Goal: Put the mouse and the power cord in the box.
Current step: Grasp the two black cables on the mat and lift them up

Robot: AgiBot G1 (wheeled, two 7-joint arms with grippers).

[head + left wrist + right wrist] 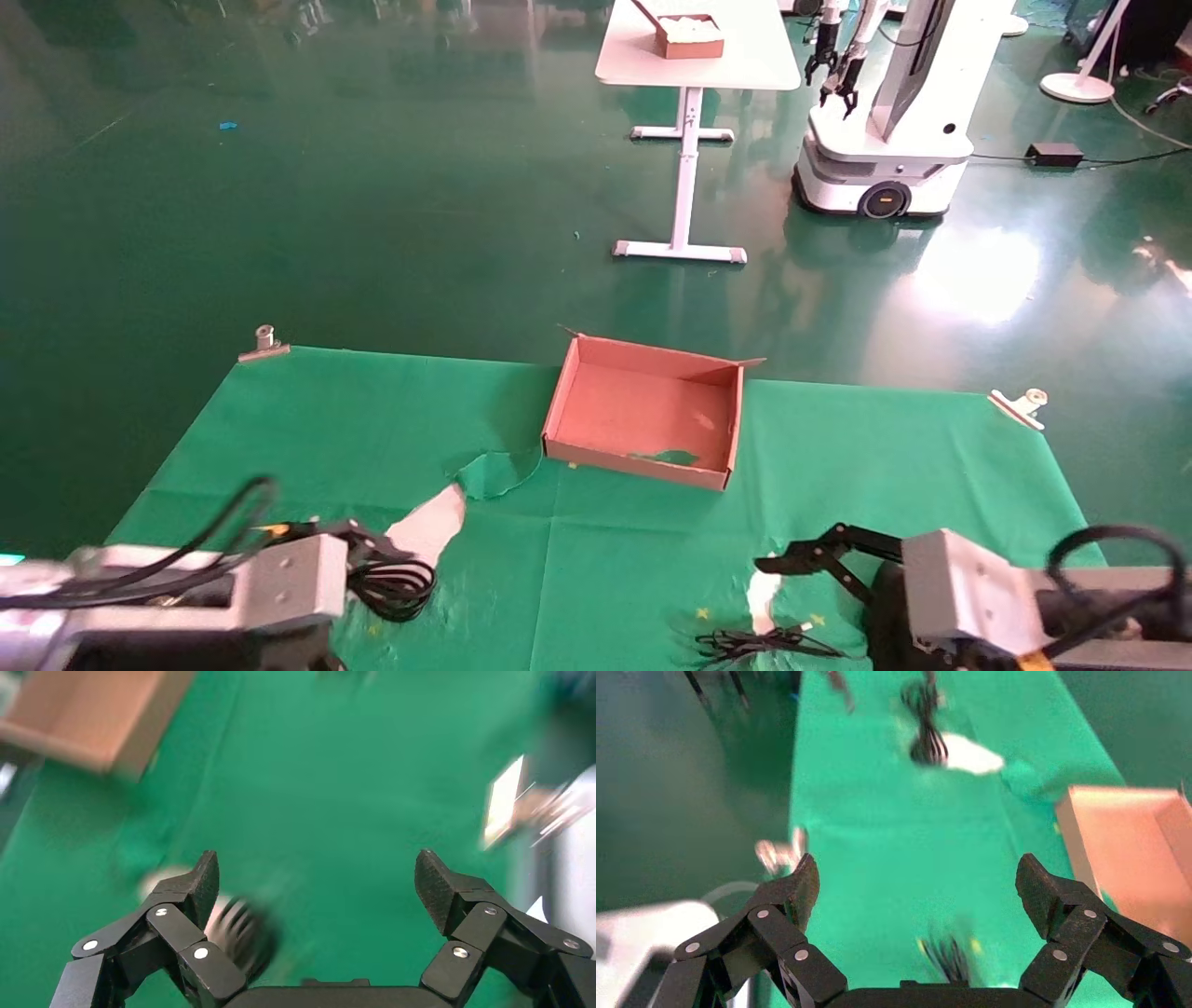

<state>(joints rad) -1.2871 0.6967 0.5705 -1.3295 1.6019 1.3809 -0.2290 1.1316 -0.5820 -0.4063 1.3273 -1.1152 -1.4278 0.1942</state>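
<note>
Cardboard box (pixel 643 410): reddish, nothing in it, far-centre of green tabletop (pixel 885 466), well ahead of both arms.
Cord (pixel 396 587): black coil at near-left, just beside left hand (pixel 372 550), on robot's inner side.
Left hand: fingers spread wide, holding nothing; nearer arm for cord.
Thin cable bundle (pixel 759 641): near-right, just beside right hand (pixel 778 564); mouse itself not made out.
Right hand: spread, holding nothing.

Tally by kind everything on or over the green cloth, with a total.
Box: 1
Cable bundles: 2, thick cord and thin cable
Metal clips: at least 3
Tools: 2, left tool and right tool, both open, over the near edge
Total: at least 8
</note>
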